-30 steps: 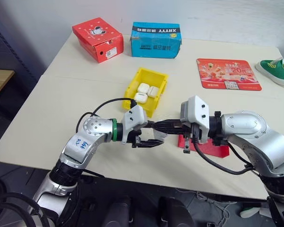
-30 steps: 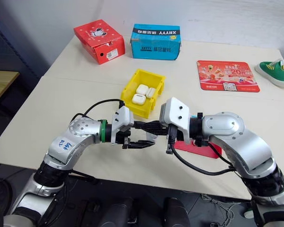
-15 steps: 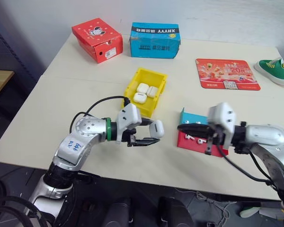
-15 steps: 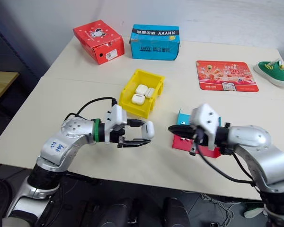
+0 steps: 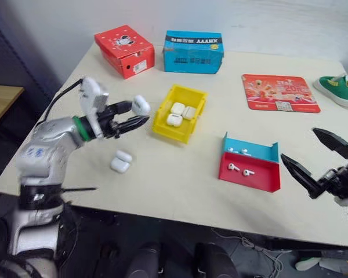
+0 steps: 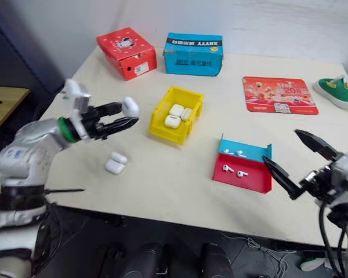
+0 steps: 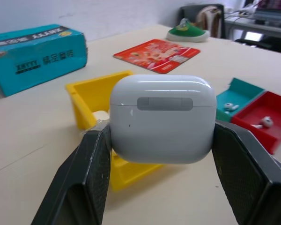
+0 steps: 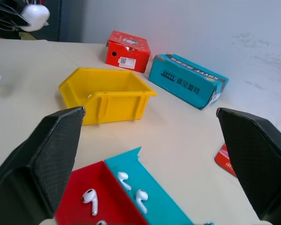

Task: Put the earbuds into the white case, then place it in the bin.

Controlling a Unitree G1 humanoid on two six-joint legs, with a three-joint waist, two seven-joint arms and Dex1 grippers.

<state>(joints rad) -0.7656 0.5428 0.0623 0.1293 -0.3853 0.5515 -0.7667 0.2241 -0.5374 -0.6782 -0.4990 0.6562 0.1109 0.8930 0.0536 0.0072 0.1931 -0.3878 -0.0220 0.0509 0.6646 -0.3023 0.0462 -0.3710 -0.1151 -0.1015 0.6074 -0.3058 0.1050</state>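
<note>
The left tool (image 5: 134, 115) is clenched on a small glossy white rounded earbud case (image 5: 141, 105), lid shut, pinched across its two narrow rounded ends so the hinge face looks back along the fingers; that side grip keeps the smooth shell from squirting out. It hangs in the air just beside the near left wall of the small bright yellow plastic bin (image 5: 195, 113) with the cut-down lip, clear of the rim, which reads as the carry toward the drop; three more identical white cases (image 5: 180, 113) already lie inside the bin, so the held one will likely have to go in on or beside them. The right tool (image 5: 319, 164) is released, its two black fingers spread wide, held up near the table's (image 5: 162, 174) front right corner and well apart from everything, probably so as not to crowd the other arm. Between the two arms sits a shallow red-and-blue plastic tray (image 5: 247, 176) holding several tiny white earbuds (image 5: 239, 169), the stock for further cases. Two more white cases (image 5: 121, 161) lie touching on the cream table below the left tool, apparently waiting their turn. Whether the held case contains earbuds cannot be told.
</note>
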